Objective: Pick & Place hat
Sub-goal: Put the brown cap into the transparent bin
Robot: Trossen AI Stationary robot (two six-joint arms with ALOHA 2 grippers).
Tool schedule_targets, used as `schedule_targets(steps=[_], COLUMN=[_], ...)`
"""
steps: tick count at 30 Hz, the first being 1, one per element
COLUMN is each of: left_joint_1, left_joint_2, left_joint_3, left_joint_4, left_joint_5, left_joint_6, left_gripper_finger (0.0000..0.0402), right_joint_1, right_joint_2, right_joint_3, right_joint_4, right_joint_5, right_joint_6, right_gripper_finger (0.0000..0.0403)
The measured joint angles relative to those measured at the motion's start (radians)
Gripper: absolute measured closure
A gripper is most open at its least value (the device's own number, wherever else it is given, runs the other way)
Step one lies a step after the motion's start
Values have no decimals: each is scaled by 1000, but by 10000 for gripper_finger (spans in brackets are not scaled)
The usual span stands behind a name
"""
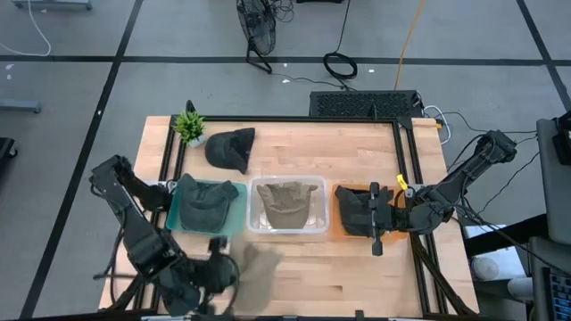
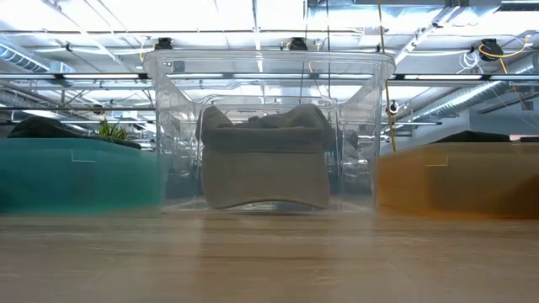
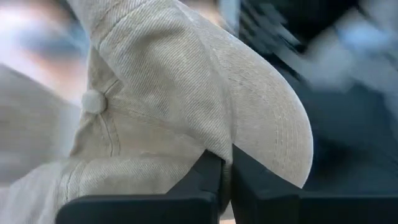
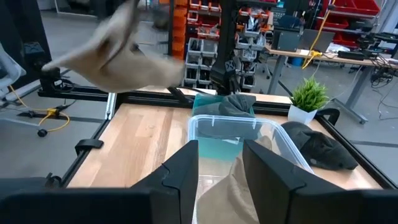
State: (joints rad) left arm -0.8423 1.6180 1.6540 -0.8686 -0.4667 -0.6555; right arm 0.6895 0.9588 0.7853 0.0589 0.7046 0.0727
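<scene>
While pinched, beige twill hat droops.

- Floor: grey, marked with dark lines, seen from above around the wooden table.
- Floor fan stands beyond the table's far edge; a coiled black cable lies near it.
- Yellow cable runs across the floor toward the table's far right corner.
- Ceiling: exposed beams, pipes and bright strip lighting in the low view.
- Shelving with red and orange bins stands behind the table.
- Workbench to one side carries equipment.
</scene>
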Motion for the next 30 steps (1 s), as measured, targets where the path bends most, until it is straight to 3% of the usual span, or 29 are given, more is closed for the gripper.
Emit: schedule_targets(steps=[4,8,18,30], left_joint_1=[61,145,349,422], left_joint_2=[-2,0,60,193], left_joint_3=[37,37,37,35], left_joint_4=[4,1,5,-4], left_joint_5=[-283,-430,-435,-432], left_joint_6=[157,269,358,365], left_gripper_finger=[396,389,387,384], right_joint_1=[0,0,0,0], right_joint_2=[0,0,0,0], right_joint_3=[0,0,0,0], right_joint_4=[-1,-2,-30,-48], right_joint_5=[0,0,0,0], right_joint_6=[9,11,12,20], right_gripper_finger=[289,289,289,289])
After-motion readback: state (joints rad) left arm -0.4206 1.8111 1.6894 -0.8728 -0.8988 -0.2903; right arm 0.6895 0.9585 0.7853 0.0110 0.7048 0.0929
